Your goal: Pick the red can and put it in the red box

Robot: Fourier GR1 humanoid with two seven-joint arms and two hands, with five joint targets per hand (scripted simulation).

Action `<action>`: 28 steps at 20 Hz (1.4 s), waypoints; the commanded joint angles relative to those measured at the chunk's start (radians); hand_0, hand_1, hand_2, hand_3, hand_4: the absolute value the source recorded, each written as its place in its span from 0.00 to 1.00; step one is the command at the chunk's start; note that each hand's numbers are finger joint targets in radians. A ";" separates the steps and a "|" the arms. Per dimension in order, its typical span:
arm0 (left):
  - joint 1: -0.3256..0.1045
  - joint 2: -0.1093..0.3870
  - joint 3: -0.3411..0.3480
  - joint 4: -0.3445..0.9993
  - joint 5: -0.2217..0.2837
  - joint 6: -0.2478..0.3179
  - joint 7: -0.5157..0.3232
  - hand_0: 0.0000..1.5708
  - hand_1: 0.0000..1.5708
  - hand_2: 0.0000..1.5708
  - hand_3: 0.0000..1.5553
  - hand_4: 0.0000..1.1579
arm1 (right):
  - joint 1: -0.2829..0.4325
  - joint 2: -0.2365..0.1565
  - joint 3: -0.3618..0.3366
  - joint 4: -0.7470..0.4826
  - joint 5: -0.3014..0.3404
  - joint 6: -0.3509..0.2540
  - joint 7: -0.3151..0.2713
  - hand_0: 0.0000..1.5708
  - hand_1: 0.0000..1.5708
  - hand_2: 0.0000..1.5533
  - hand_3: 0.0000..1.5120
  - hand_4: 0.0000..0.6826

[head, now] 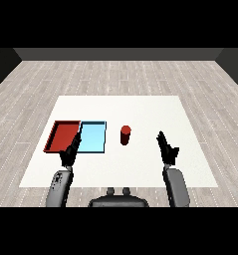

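Grey forearms come in from the lower corners, each ending in a black robot hand. Right robot hand point(167, 148) hovers over the white bench point(140, 112), fingers straight and spread a little, thumb out to the side, holding nothing. It is to the right of the can and apart from it. Left robot hand point(69, 151) has straight fingers too, reaching up toward the trays; its fingertips overlap the near edge where the two trays meet, and it grips nothing.

Standing upright on the bench, the red can point(125, 135) is just right of the blue tray point(93, 138), not touching it, with bare bench all round. The red tray point(63, 136) lies left of the blue tray, their sides touching. Both trays are shallow with nothing in them. No label or writing can be read on the can or either tray.
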 commanded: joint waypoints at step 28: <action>0.028 -0.038 0.080 -0.027 0.098 -0.103 -0.487 0.00 0.00 0.00 0.00 0.00 | -0.199 -0.034 -0.103 0.167 -0.096 0.144 -0.315 0.00 0.00 0.00 0.00 0.00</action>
